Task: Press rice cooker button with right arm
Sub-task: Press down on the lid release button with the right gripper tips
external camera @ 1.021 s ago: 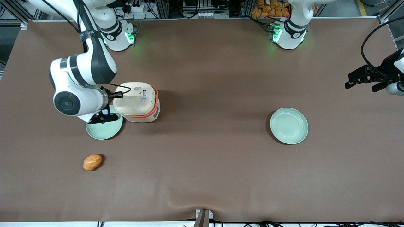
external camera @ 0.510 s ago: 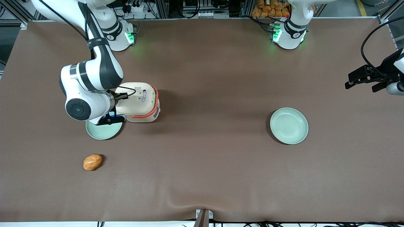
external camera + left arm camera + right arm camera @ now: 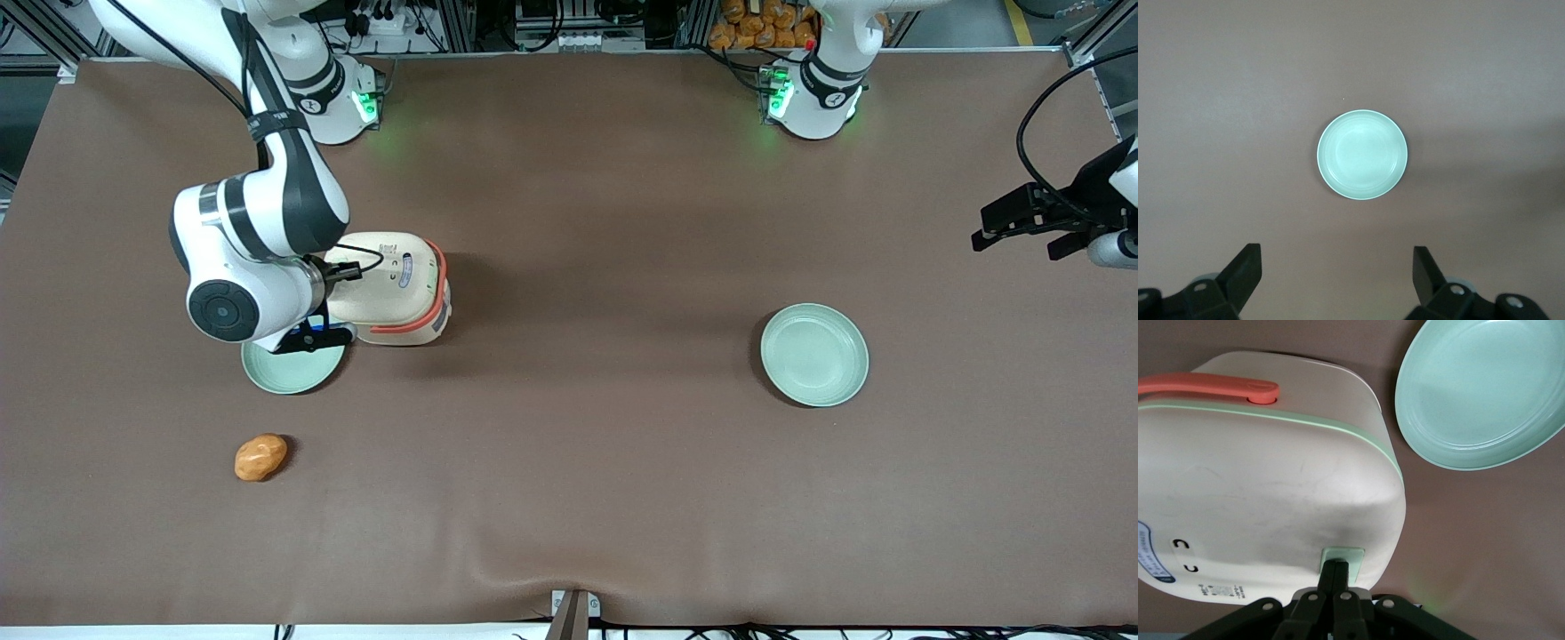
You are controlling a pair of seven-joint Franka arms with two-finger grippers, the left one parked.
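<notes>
The rice cooker (image 3: 391, 284) is cream-beige with a coral-orange band and handle and a pale green rim, and its lid is closed. It stands on the brown table toward the working arm's end. The right arm (image 3: 222, 307) reaches down beside it, and its wrist hides most of the gripper in the front view. In the right wrist view the black gripper (image 3: 1337, 565) is shut and empty. Its closed fingertips (image 3: 1331, 577) touch the small pale green button (image 3: 1353, 555) on the cooker's (image 3: 1265, 500) lid.
A pale green plate (image 3: 289, 366) lies beside the cooker, nearer the front camera and partly under the wrist; it also shows in the right wrist view (image 3: 1478, 393). An orange-brown lump (image 3: 260, 456) lies nearer still. A second plate (image 3: 813, 354) lies toward the parked arm's end.
The right arm has moved down a little at the cooker, bringing the gripper against its lid. It has hardly moved in the last half second. The cooker has stayed in place.
</notes>
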